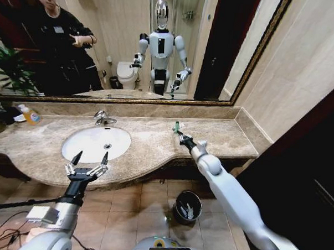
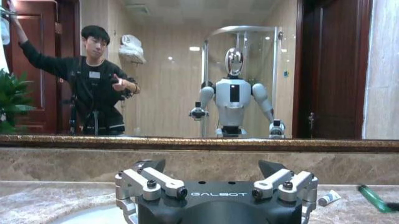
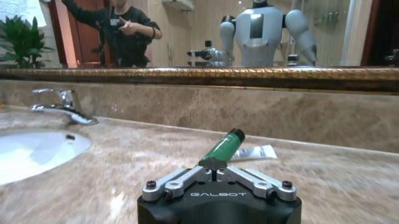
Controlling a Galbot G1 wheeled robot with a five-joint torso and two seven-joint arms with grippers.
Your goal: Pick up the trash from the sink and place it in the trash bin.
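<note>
Trash: one green tube [image 3: 223, 147] in right gripper [image 3: 216, 175] | one white tube [image 3: 253, 152] on counter [image 3: 124, 158]

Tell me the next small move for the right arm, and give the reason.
Probably lift straight up. The right gripper is shut on the green tube low over the marble counter, and the trash bin sits on the floor below the counter edge. The left gripper hovers open by the sink.

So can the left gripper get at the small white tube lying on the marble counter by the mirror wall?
Probably not easily: the left gripper, open, hovers at the sink's front rim, and the white tube lies behind the right gripper holding the green tube.
</note>
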